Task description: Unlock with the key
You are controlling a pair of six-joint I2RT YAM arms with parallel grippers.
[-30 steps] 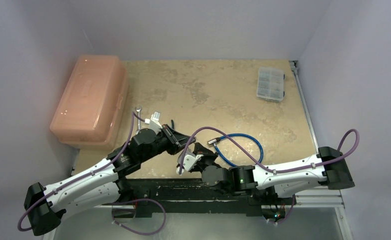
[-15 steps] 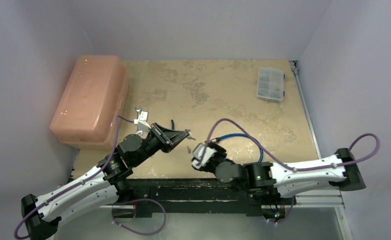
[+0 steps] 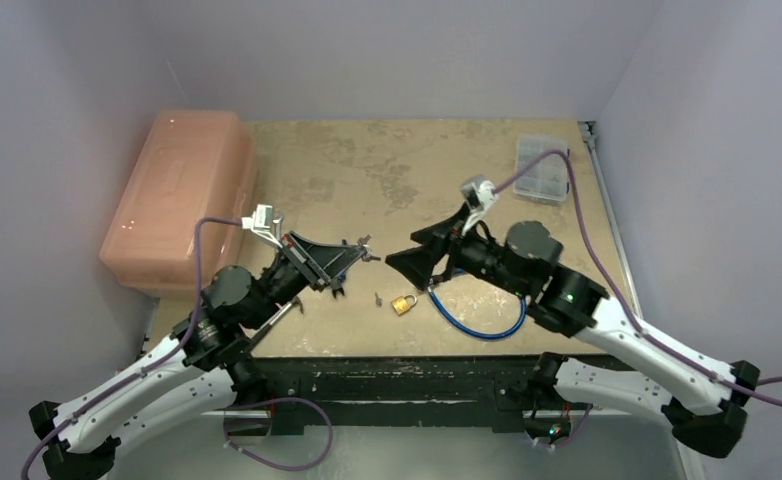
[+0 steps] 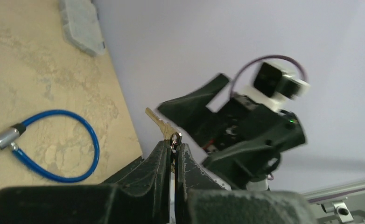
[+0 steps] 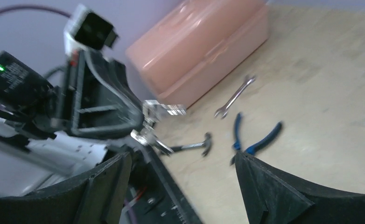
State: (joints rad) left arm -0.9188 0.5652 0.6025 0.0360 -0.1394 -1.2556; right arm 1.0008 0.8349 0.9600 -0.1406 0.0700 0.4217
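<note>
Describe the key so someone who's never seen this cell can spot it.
Start at the big pink box at the left of the table; the left gripper sits just right of it. The key, clamped in it, is a thin toothed blade on a small ring. The brass padlock lies down on the table instead.

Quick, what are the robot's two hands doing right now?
Left gripper: closed, pinching the small thin metal key.
Right gripper: open, holding nothing.

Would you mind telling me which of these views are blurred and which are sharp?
Right wrist view: motion-smeared throughout, the pliers and wrench soft. Left wrist view: the key crisp, the right arm slightly blurred. Top view: sharp, evenly lit.
</note>
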